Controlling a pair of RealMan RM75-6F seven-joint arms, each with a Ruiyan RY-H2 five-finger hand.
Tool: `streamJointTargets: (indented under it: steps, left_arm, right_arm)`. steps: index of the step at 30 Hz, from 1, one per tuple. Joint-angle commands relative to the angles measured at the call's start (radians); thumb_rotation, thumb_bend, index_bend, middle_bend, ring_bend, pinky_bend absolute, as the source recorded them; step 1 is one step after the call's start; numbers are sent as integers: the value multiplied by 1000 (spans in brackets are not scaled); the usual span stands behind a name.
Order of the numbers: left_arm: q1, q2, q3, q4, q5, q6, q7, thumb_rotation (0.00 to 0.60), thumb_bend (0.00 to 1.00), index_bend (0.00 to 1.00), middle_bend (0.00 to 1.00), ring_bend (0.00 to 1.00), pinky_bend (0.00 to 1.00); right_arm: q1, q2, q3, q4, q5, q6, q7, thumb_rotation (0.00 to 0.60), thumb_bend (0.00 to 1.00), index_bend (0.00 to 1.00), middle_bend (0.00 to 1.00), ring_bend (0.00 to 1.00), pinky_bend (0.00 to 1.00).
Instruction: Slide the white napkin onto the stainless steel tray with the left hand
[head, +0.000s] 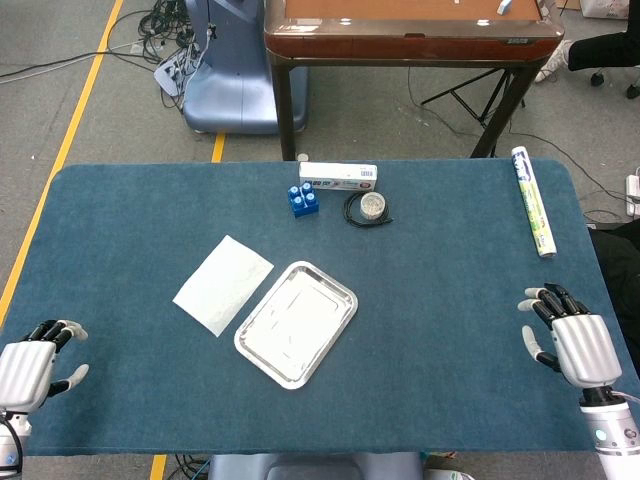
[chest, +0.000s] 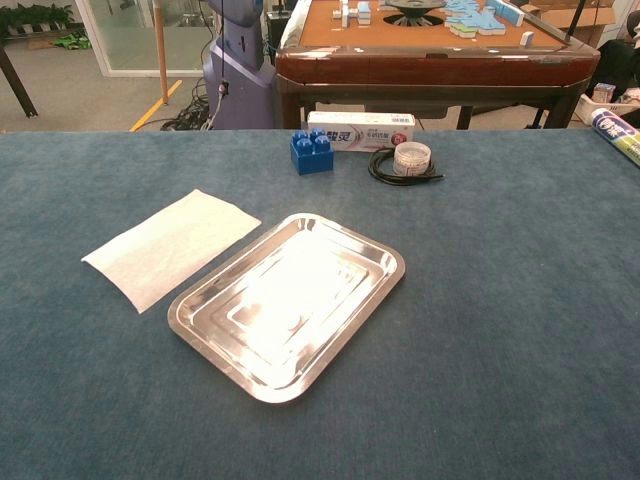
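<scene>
Head view: both hands low at table's near edge, well apart from items.
Left hand (head: 35, 365): near-left corner, fingers apart, holds nothing.
Right hand (head: 570, 340): near-right, fingers spread, empty.
Napkin (head: 222, 284): flat on table, just left of tray (head: 250, 345), long axis diagonal, near-left to far-right.
Tray: same diagonal.

Both views bright w/ even, diffuse overhead light, so shadows on the blue desk (head: 450, 330) are faint & soft. Strongest glare sits on the stainless steel tray (chest: 372, 291), whose centre blows out near-white in chest view and less so in head view; the glossy wooden table (chest: 430, 58) behind also shows small highlights. Focus is sharp across both, w/ slight wide-angle bowing of the desk edges in head view & mild softness toward the far background.
</scene>
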Motion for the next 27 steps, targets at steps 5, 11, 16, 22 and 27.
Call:
streamJointTargets:
  steps: [5,11,16,22,27]
  left_arm:
    - [-2,-4,6,6,-3,-14,1,600,198,440,347,266,462]
    - [-1,-10,9,5,-6,-19,6,600,198,443,347,266,462]
    - [-6,-14,23,-2,14,-31,-5,600,198,453,347,266,463]
    - [-33,-63,25,45,109,2,-110,600,197,468,323,310,497]
    - [-99,-109,30,134,174,-47,-187,600,161,291,82,274,508]
  right_arm:
    - [0,-8,3,10,-12,22,17,600,451,403,303,180,409]
    - [11,-9,2,19,-11,3,24,600,451,404,306,180,409]
    - [9,-7,-2,13,-14,8,24,600,451,405,306,180,409]
    - [4,-9,-2,11,-11,16,22,600,451,405,306,180,409]
    - [4,-12,-1,9,-12,20,17,600,451,405,306,180,409]
